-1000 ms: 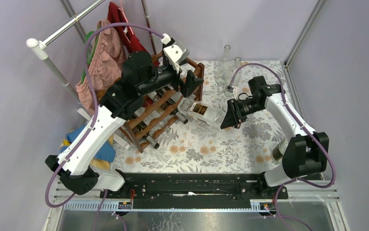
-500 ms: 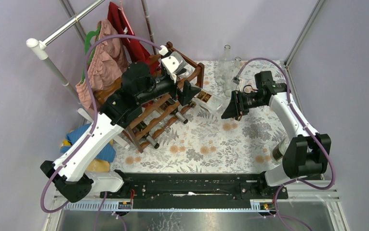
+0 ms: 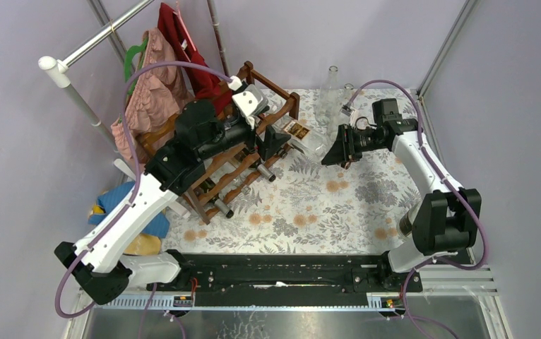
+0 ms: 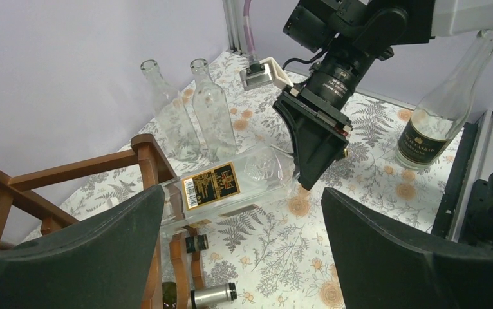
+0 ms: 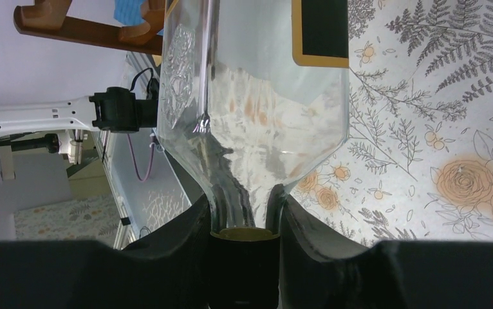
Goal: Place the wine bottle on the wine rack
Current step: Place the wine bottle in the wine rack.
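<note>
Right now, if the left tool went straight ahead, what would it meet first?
Probably the wine bottle, gripped at its neck by the right tool; depth is hard to judge.

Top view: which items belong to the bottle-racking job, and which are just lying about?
Job:
- wine bottle, held at the neck by the right gripper
- wine rack
- left gripper, open beside the rack

Lying about:
- two empty clear bottles at the back
- labelled bottle standing on the right
- hanging clothes
</note>
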Controlling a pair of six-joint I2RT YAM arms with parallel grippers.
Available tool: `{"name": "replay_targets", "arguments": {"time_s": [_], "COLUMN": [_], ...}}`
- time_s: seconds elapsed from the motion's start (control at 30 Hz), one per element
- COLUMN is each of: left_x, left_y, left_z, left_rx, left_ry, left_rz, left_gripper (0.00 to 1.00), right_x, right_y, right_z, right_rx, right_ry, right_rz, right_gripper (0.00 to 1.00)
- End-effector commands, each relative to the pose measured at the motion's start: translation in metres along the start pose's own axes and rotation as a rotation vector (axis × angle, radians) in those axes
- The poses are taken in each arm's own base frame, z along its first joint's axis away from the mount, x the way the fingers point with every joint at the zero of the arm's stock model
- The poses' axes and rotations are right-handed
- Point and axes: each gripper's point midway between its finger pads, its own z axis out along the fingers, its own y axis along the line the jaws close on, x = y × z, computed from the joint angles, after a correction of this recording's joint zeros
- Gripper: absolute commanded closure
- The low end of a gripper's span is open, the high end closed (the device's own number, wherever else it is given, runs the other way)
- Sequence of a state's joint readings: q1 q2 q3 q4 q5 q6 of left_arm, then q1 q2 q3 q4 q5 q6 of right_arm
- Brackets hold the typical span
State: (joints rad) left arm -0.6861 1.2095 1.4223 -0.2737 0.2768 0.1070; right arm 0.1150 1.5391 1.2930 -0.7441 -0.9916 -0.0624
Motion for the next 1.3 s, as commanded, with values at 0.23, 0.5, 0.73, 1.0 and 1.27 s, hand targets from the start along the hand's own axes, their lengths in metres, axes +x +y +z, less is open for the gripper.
{"name": "replay_targets", "arguments": {"time_s": [0.23,0.5,0.73,1.0,1.27], "left_x": [-0.021,-0.013,-0.008,-0.007,-0.005], "left_y": [0.007,0.011,0.016,0.025,0.031], "left_z": [-0.012,-0.016,-0.018,-0.021,-0.021], "left_rx": [-0.048,-0.070,-0.087,-0.101,-0.112], "left_ry": [-0.105,-0.109,-0.115,-0.133,-0.137], "left_rz": [0.053,0.073,0.074,0.056,0.043], "left_gripper": [0.01,0.01,0.01,0.01,0.01], "right_x": [-0.052,-0.068,-0.084,-0.099,-0.103], "right_y": [0.031,0.028,0.030,0.030,0.026], "right_z": [0.014,0.041,0.058,0.068,0.078], "right_rx": [-0.175,-0.215,-0.229,-0.241,-0.249], "right_ry": [-0.115,-0.106,-0.112,-0.153,-0.162], "right_rz": [-0.240,-0.260,-0.307,-0.349,-0.359], "right_gripper": [1.00,1.00,1.00,1.00,1.00]}}
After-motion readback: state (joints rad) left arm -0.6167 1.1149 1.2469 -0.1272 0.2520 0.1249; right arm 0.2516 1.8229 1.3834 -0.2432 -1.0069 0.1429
